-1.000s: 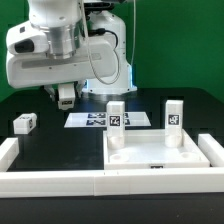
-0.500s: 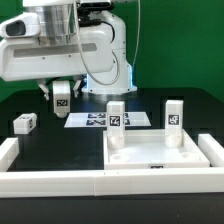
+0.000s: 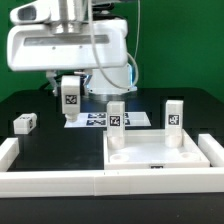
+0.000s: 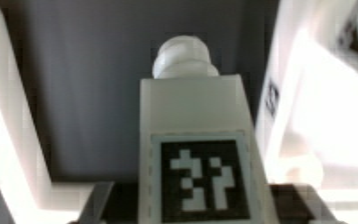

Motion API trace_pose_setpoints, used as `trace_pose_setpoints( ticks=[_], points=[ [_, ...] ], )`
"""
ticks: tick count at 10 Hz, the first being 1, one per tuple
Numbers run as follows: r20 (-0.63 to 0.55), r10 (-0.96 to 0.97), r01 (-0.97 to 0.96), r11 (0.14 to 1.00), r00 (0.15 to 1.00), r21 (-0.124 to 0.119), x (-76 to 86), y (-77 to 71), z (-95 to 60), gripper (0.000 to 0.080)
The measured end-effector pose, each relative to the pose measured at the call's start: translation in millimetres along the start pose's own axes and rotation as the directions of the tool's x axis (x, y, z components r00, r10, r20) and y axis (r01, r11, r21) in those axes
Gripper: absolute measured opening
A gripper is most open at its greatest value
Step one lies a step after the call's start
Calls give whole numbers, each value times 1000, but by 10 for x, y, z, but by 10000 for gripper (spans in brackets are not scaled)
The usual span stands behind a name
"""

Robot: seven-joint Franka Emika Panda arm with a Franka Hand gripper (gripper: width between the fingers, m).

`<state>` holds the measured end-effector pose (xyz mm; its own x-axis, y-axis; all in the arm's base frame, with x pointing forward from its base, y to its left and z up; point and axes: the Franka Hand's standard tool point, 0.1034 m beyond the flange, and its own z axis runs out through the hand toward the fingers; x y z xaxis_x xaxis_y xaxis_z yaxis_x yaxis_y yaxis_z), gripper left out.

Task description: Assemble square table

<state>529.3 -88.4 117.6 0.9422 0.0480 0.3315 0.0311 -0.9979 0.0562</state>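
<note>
Arm swings round, held leg turns its tag to the camera

Within 1 second the white robot arm [image 3: 70, 45] has turned partly round. The gripper [image 3: 70, 88] has carried the small white plastic block leg [image 3: 70, 99] slightly toward 3 o'clock in the exterior view, and the leg's tagged side now shows more squarely.

Tabletop [image 3: 150, 157], 2 upright legs [image 3: 116, 115] [image 3: 175, 114]; 3rd leg [image 3: 70, 97] aloft, 4th leg [image 3: 24, 123] apart
</note>
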Motion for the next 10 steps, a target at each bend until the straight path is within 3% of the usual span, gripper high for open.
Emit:
trace_pose_setpoints(
  ticks=[1,2,4,5,6,7,10],
  points=[
    [-50,-12,9,999,999,-52,-57,144,-11,290],
    [-67,-9,4,998,998,-69,-85,191,-8,290],
    [-69,-6,1,997,998,-71,-89,194,-1,290],
    [-70,3,-8,998,998,-67,-81,163,-1,290],
    [-70,36,-39,998,997,-42,-17,4,-15,290],
    [-72,60,-61,998,996,-13,115,-182,-44,290],
    [-109,158,-154,987,981,44,552,-607,-101,290]
  ],
)
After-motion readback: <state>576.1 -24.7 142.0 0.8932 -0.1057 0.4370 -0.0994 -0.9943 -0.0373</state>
